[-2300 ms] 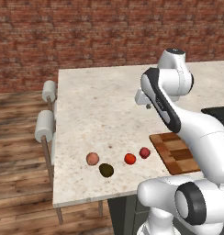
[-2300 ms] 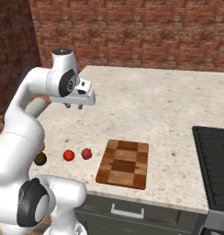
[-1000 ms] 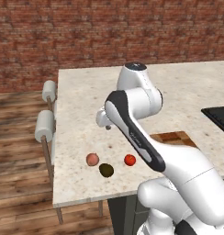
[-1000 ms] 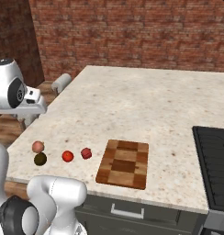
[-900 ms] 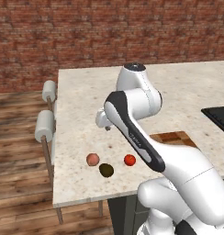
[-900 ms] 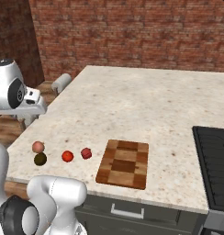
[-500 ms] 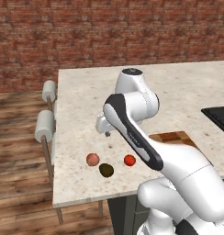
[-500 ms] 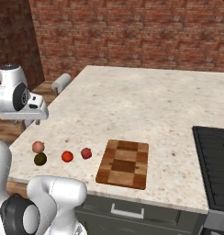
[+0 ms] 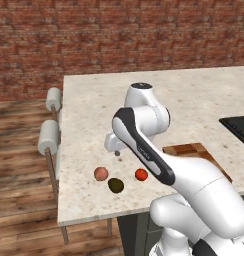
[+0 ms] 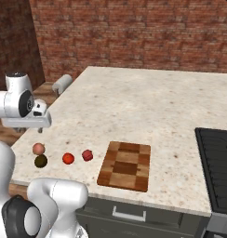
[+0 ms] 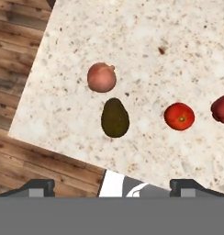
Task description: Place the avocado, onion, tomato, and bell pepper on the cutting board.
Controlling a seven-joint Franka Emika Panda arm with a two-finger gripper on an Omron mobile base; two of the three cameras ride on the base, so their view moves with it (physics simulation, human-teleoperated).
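- Swinging left over the counter (image 9: pixel 89 120), the gripper (image 9: pixel 115 150) had come above the vegetables, jaws spread wide, empty.
- Onion (image 11: pixel 102 77) sat just beside avocado (image 11: pixel 115 118); tomato (image 11: pixel 179 116) near bell pepper (image 11: pixel 221 109).

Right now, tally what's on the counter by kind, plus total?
avocado: 1
onion: 1
tomato: 1
bell pepper: 1
cutting board: 1
Total: 5. All four vegetables lie on the counter, none on the board.

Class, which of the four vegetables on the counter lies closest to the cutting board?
The bell pepper: dark crimson and lumpy, last in the row beside the cutting board.
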